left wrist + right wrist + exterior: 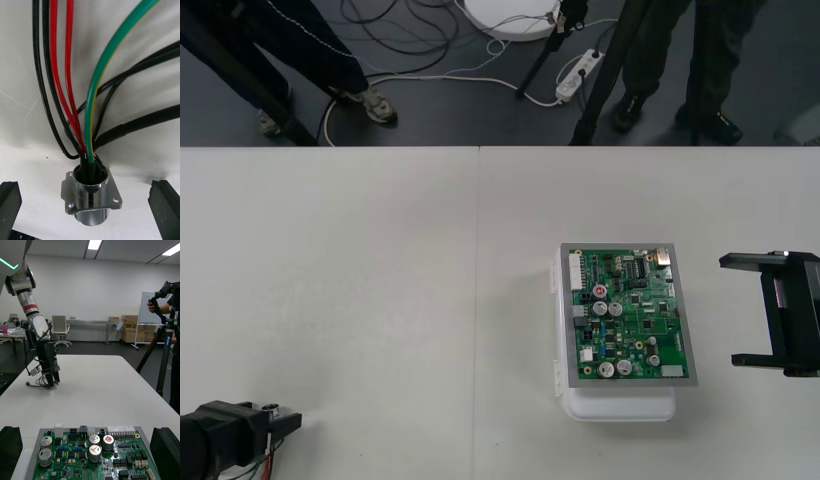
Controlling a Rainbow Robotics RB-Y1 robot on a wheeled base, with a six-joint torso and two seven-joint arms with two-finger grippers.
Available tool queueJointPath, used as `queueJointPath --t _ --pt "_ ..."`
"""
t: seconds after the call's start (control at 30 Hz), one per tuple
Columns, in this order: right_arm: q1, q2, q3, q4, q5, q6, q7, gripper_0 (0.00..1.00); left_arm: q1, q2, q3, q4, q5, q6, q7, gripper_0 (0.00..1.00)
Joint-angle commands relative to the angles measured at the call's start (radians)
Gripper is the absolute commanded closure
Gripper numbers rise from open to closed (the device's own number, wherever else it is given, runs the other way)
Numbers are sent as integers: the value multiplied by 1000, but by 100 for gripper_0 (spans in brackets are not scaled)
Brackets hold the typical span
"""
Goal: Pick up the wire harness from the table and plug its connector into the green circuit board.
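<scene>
Harness (90,112) logged at the near-left corner of the table (380,300), under the left claw (51,381).

Table: plain, light, flat. A broad bare stretch is noted between that corner and the board.

Board (630,315): green, on a white base, set right of centre and well apart from the harness.

Right claw (730,311): held just beside the board's right edge, fingers spread wide, nothing held.

Left claw: down at table level over the harness, fingers (9,202) spread far apart on either side of the socket and clear of it. Nothing is gripped.

Socket (91,195): round metal, flanged, centred between those fingers, its axis pointed away from the wrist.

Wires (53,56): red, black and green, led out of the socket up towards the claw. Plug not made out.

Left arm is judged much the nearer. A squeeze across the socket is judged the next need, then a long carry rightward to the board.
</scene>
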Motion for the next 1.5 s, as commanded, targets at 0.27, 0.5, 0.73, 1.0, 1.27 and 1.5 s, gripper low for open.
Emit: queueJointPath --t 0.27,0.5,0.73,1.0,1.27,1.5 --pt "32 -9 -15 -11 17 -11 -33 0 -36 -18 -40 7 -28 35 -76 0" --pt "40 -11 -17 -5 17 -17 -45 0 -39 -18 -40 13 -33 35 -76 0" --pt "43 -11 -15 5 17 -22 -62 0 -49 -18 -40 14 -56 35 -92 100" --pt "50 -6 -15 6 24 -23 -67 0 -55 -18 -40 16 -71 35 -99 100" --pt "50 -5 -17 8 23 -26 -73 0 -59 -18 -40 16 -68 35 -95 100" --pt "49 -3 -18 9 23 -28 -76 0 -76 -16 -40 16 -45 35 -72 100"
